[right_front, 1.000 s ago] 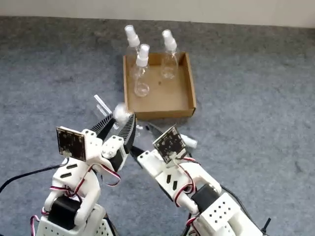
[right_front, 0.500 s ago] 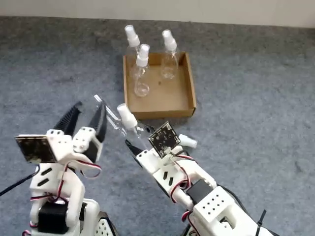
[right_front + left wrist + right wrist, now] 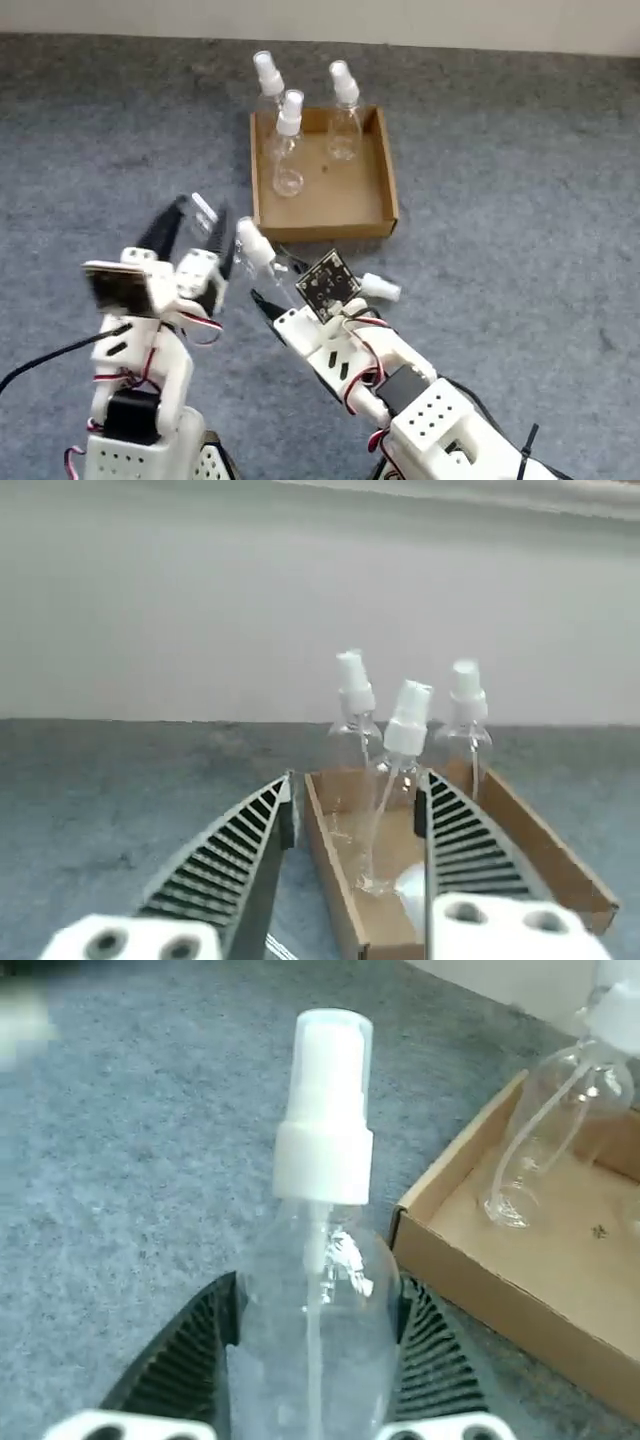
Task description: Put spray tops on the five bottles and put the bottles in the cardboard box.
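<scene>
While right end effector [image 3: 314,1310] clamps capped bottle [image 3: 318,1250] mid-body: likely light, slick, thin-walled; hold body, not spray top [image 3: 325,1110]; left end effector [image 3: 357,780] spread, empty.

White plastic arms [image 3: 335,350] carry black servos [image 3: 128,415], black ribbed fingers [image 3: 235,865] and red-and-white wires [image 3: 352,390] (looped at joints).

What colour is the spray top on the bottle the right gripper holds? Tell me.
White spray top on the bottle, clearest in right wrist view.

no text, label or number can be read anywhere.
</scene>
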{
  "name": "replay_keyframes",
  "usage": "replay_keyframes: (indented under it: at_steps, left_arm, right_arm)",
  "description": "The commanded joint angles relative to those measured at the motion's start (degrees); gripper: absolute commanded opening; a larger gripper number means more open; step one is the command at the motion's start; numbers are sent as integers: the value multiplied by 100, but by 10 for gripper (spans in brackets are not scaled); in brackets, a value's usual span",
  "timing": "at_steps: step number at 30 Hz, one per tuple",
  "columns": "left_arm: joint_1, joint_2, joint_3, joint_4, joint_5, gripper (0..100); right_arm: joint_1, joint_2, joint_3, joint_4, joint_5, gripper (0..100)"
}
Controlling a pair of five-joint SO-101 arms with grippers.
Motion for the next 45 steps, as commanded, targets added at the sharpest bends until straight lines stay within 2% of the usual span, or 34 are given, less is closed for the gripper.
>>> replay_keyframes:
  at_steps: [1, 10, 13, 17, 23, 30, 34, 43, 45]
  left_arm:
    - [242, 13, 31, -141, -167, 178]
    - [163, -40, -4, -132, -26, 178]
    - [-338, -4, -286, -141, 18, 178]
    - [-787, 4, -382, -211, 563, 178]
    - [-804, 347, -435, -519, 299, 178]
    - [-813, 1921, -1314, -475, 299, 178]
    - [-778, 2422, -1411, -457, 299, 178]
    - [-760, 2466, -1402, 325, -167, 178]
    - [-541, 2466, -1402, 536, -185, 178]
  right_arm:
    - [-101, 4, -127, -119, -53, 4]
    - [-66, 4, -127, -110, -44, 4]
    - [-101, 4, -127, -110, -44, 4]
    - [-101, 4, -127, -110, -44, 4]
    - [-365, 4, -127, -101, 475, 4]
    - [-409, -4, -303, 532, 510, 4]
    - [-409, -4, -488, 541, 475, 4]
    - [-444, -4, -549, 541, 475, 4]
    - [-435, 4, -620, 541, 475, 4]
